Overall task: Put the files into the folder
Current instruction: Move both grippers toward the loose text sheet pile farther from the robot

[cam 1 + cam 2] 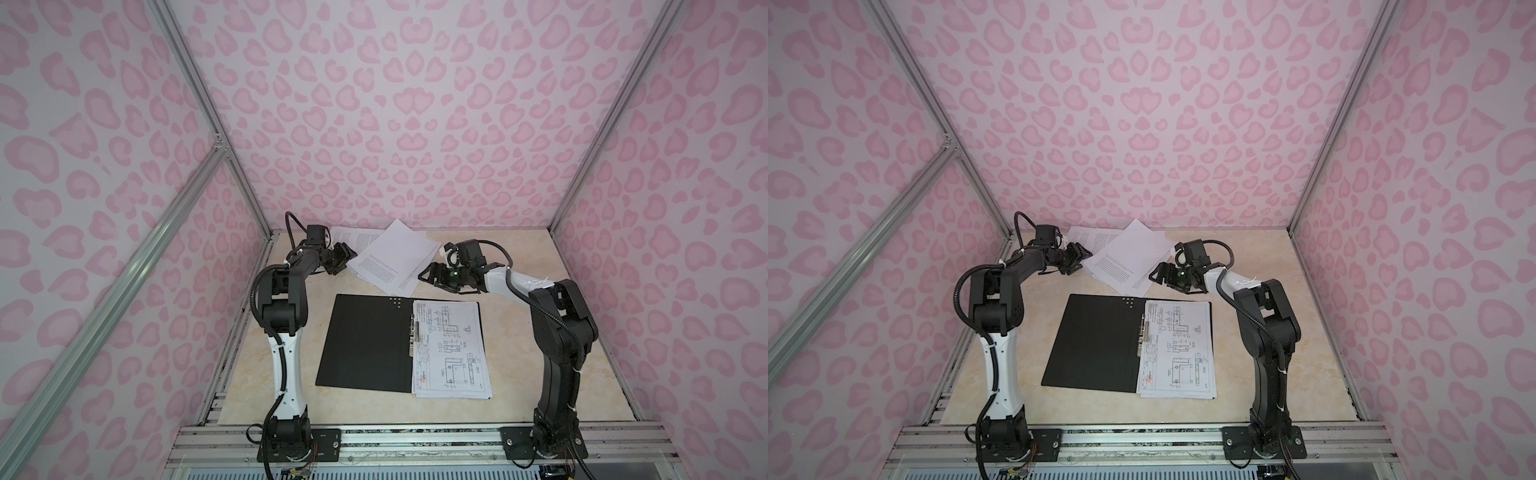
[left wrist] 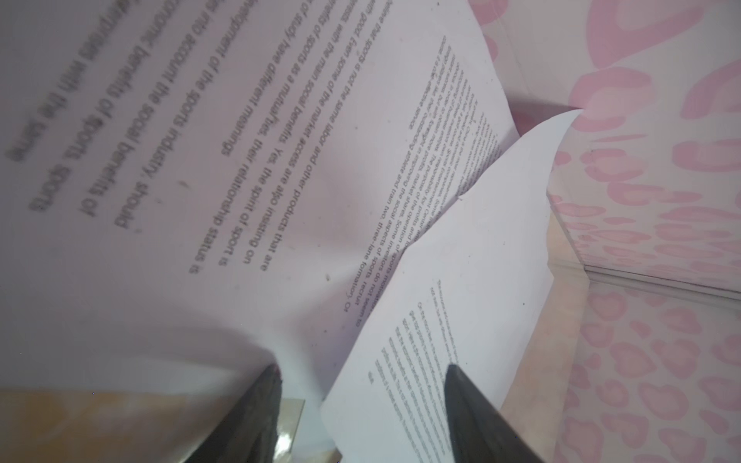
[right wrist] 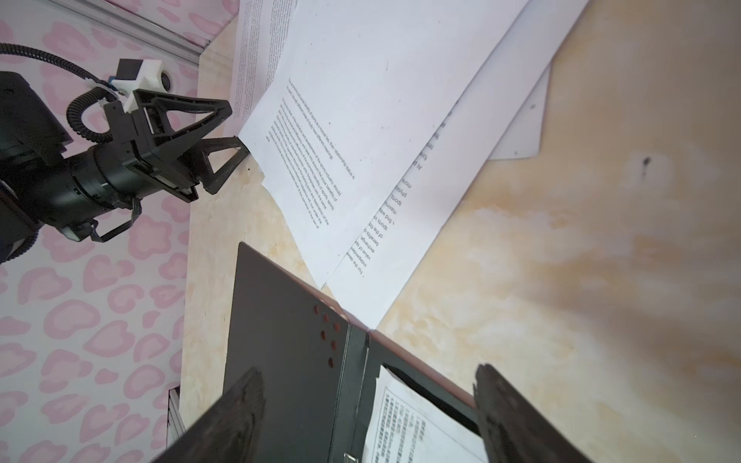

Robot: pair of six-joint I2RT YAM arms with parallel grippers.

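Loose sheets (image 1: 395,257) on marbled worktop (image 1: 519,374), far of black folder (image 1: 365,345); left tool (image 1: 347,259) half-open at their corner; right tool (image 1: 422,275) wide, empty.

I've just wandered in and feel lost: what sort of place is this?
Most likely a robot test booth: a left arm and right arm bolted to a metal rail, pink patterned panels walling in a table, loose sheets and an open folder on it.

Black folder (image 1: 365,340) lies open flat — drawing sheet (image 1: 451,349) on its right half; text sheets (image 1: 386,259) fanned behind it.
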